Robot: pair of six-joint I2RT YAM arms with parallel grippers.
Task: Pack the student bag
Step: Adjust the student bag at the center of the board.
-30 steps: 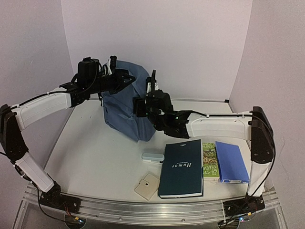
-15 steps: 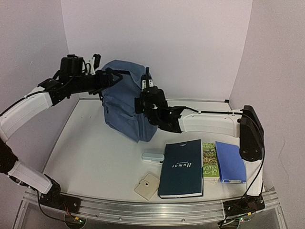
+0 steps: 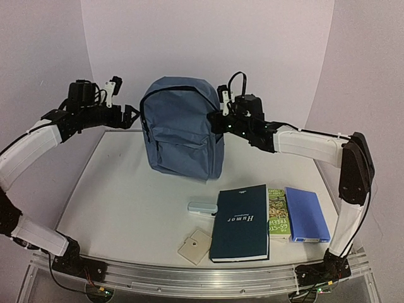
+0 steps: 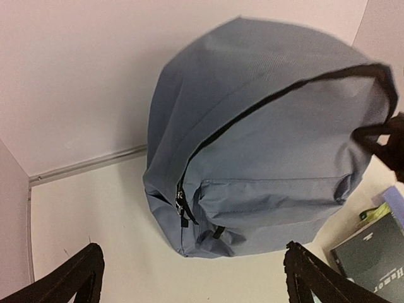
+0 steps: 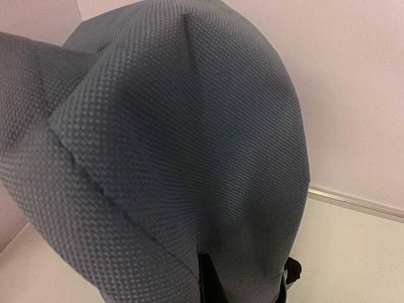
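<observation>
The student bag point(image 3: 181, 129), a slate-blue backpack with black zippers, stands upright at the back of the table with its front pocket facing the arms. My left gripper point(image 3: 130, 117) hovers just left of it, open and holding nothing. In the left wrist view the student bag point(image 4: 265, 139) is ahead of the wide-apart fingertips point(image 4: 81, 278). My right gripper point(image 3: 219, 121) is at the bag's upper right side, shut on a fold of its fabric. In the right wrist view the bag's fabric point(image 5: 189, 139) fills the picture and runs down between the fingers point(image 5: 211, 284).
Near the front lie a dark book titled Humor point(image 3: 240, 222), a green book point(image 3: 278, 211), a blue book point(image 3: 306, 213), a small light-grey case point(image 3: 202, 208) and a beige square card point(image 3: 194, 246). Walls close in at the back and on both sides.
The bag went from leaning and turned sideways to upright and facing front. My left gripper let go, opened and drew back left. My right gripper shut on the bag and swung right.
</observation>
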